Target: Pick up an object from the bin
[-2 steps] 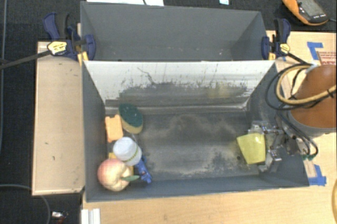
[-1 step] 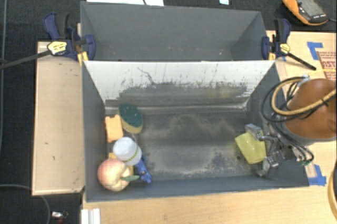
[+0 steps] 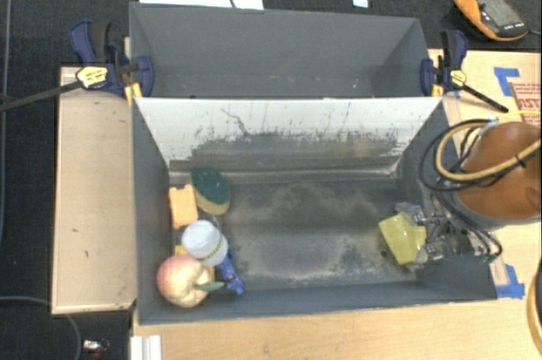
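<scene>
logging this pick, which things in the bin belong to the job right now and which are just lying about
In the job: end effector at the bin's right end; crumpled yellow-green soft thing right beside it; grey metal bin.
Lying about, heaped at the left wall: orange block; round green-and-yellow sponge; white rounded container; peach-coloured round fruit; small blue piece.
</scene>
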